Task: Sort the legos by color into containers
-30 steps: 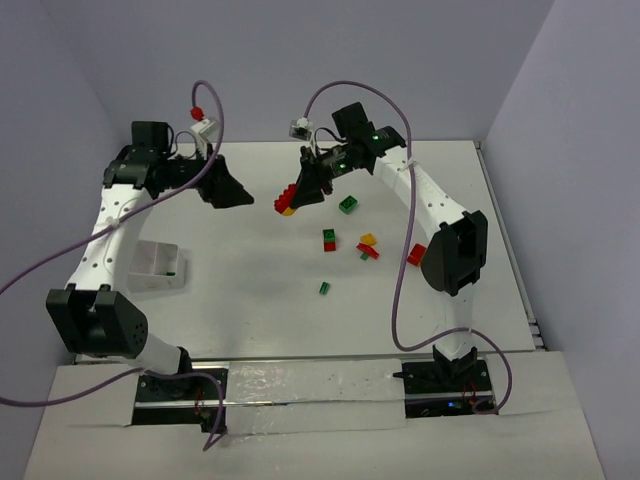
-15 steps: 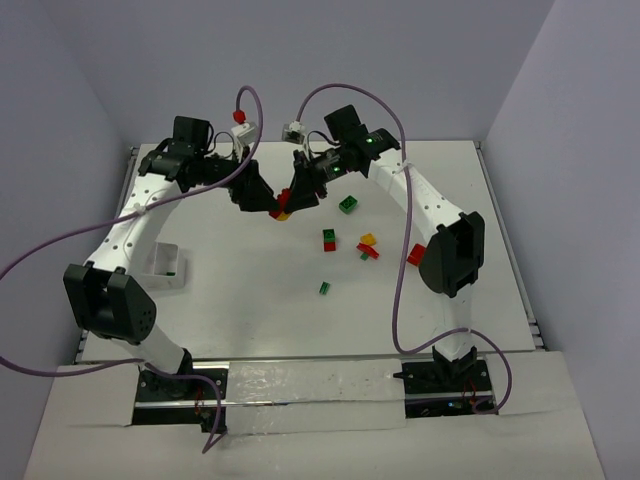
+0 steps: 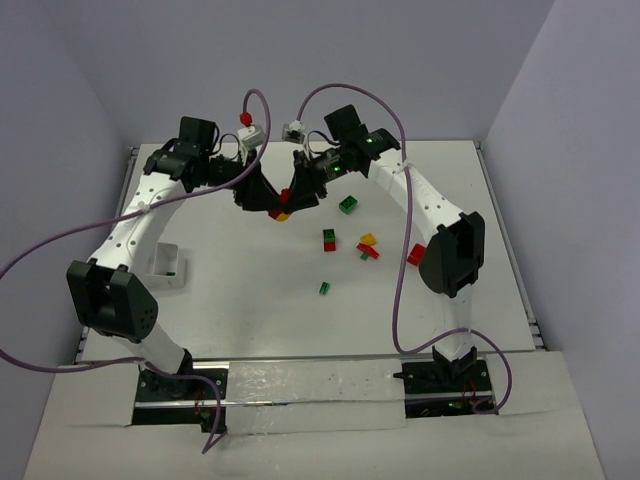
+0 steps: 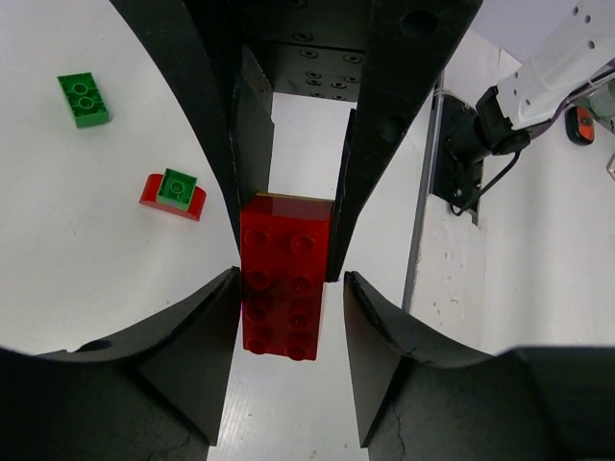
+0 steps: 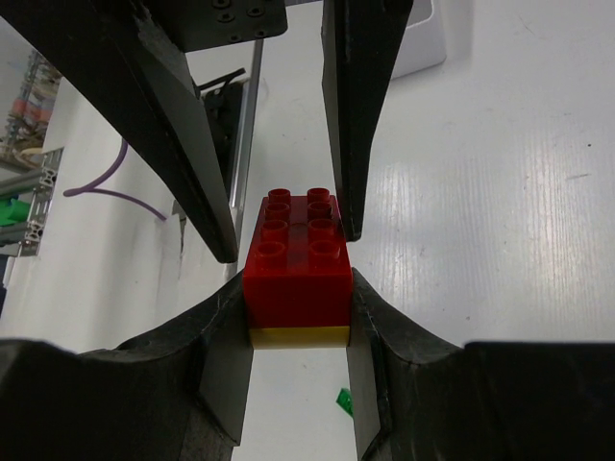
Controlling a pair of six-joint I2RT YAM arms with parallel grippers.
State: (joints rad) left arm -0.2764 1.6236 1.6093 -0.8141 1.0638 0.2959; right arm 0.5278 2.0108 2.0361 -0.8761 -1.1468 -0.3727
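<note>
- Right wrist view gives the clearest look at the red-on-yellow stack (image 5: pixel 296 254): a red brick seated on a yellow one, held off the table (image 3: pixel 250 320). The left wrist view shows mostly the red studs, with only a thin yellow edge at the far end
- The right gripper (image 5: pixel 296 288) pinches the stack, its two fingers pressed against both sides
- The left gripper (image 4: pixel 291 280) straddles the other end of the red brick, its fingers spread to about the brick's width; whether they press on it I cannot tell
- The left wrist view shows a green brick (image 4: pixel 85 99) and a green-on-red pair (image 4: pixel 173 189) lying on the table off to one side
- The right wrist view shows a tiny green brick (image 5: pixel 343 399) below the stack and a corner of the white container (image 5: pixel 423 38)
- Top external view shows both arms reaching to the far half of the table, wrists turned inward so the grippers meet tip to tip left of centre
- The other loose legos lie to the right of the meeting point and nearer the arm bases, apart from both grippers; a red piece (image 3: pixel 415 253) sits just beside the right arm's elbow
- The white container stands near the left edge, well apart from the stack, with bare table between them and along the near side
- The back wall (image 3: pixel 300 60) rises close behind the grippers
</note>
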